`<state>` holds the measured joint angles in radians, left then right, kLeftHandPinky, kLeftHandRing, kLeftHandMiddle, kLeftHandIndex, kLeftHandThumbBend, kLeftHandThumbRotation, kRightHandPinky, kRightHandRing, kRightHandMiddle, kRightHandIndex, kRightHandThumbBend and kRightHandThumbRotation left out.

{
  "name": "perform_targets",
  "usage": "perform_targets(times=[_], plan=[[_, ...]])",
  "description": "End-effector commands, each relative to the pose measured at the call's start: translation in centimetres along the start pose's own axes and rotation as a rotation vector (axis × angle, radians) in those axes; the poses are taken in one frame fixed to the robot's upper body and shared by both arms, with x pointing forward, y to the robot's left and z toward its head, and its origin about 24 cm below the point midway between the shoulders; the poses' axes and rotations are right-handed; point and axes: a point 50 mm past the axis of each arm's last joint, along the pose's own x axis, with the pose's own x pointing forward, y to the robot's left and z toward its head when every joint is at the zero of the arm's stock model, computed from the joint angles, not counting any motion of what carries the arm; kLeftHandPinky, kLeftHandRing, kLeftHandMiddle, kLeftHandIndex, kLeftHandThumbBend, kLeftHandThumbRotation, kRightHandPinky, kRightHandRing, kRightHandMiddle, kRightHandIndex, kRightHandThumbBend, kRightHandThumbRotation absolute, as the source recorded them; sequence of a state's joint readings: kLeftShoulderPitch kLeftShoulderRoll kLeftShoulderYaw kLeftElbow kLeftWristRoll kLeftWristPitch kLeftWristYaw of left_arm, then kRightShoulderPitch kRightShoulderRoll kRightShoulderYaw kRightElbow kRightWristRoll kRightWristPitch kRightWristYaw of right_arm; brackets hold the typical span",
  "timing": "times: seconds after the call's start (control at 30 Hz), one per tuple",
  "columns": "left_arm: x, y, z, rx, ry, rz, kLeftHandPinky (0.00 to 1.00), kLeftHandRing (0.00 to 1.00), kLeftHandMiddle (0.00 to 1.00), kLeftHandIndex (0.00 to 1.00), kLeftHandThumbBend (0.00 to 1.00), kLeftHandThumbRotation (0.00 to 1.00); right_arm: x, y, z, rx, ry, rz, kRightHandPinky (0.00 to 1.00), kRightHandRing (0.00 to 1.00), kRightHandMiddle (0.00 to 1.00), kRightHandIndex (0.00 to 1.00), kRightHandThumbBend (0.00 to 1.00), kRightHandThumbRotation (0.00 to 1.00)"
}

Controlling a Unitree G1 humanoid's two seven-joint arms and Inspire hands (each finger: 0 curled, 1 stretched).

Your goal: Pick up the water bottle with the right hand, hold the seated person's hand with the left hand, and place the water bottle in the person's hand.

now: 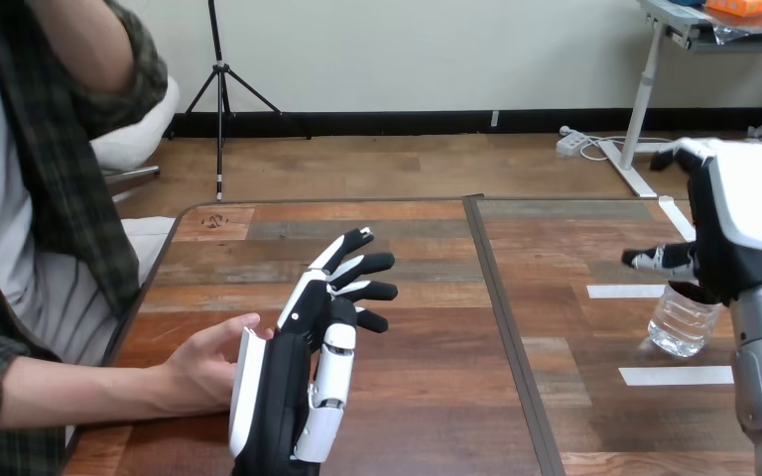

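Observation:
A clear plastic water bottle (682, 324) stands on the right half of the table, its top hidden behind my right hand (744, 223). That hand hovers just above and over the bottle with fingers spread and the thumb pointing left; it is open. My left hand (303, 367) stands edge-up in the left half with straight fingers pointing to the right, open. The person's hand (203, 365) rests on the table directly left of it, touching or nearly touching its white back shell. None of my fingers curl round that hand.
The wooden table (407, 248) has a dark seam (501, 297) running front to back down its middle. Two white tape strips (627, 291) lie near the bottle. The person's forearm (69, 392) comes in from the left edge.

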<state>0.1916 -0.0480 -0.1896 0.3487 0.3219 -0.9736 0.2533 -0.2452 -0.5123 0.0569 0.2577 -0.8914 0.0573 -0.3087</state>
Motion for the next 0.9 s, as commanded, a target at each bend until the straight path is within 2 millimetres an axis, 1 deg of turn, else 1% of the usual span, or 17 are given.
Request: perform_targets(times=[0.0,0.33,0.87], plan=[[1.08,-0.28,0.56,-0.026,-0.063,-0.002,0.54,0.68,0.77,0.85,0.08,1.00,1.85,-1.92,0.81,-0.033,-0.038,-0.076,0.76,0.81,0.78,0.69,0.89,0.02],[1.00,-0.26,0.62,-0.027,-0.061,-0.002,0.54,0.68,0.77,0.86,0.06,1.00,1.87,-1.65,0.68,-0.042,-0.030,-0.063,0.79,0.82,0.78,0.69,0.89,0.00],[0.90,-0.23,0.70,-0.024,-0.060,0.000,0.53,0.68,0.77,0.85,0.07,1.00,1.82,-1.45,0.29,-0.047,-0.001,-0.029,0.79,0.83,0.79,0.70,0.86,0.03]])
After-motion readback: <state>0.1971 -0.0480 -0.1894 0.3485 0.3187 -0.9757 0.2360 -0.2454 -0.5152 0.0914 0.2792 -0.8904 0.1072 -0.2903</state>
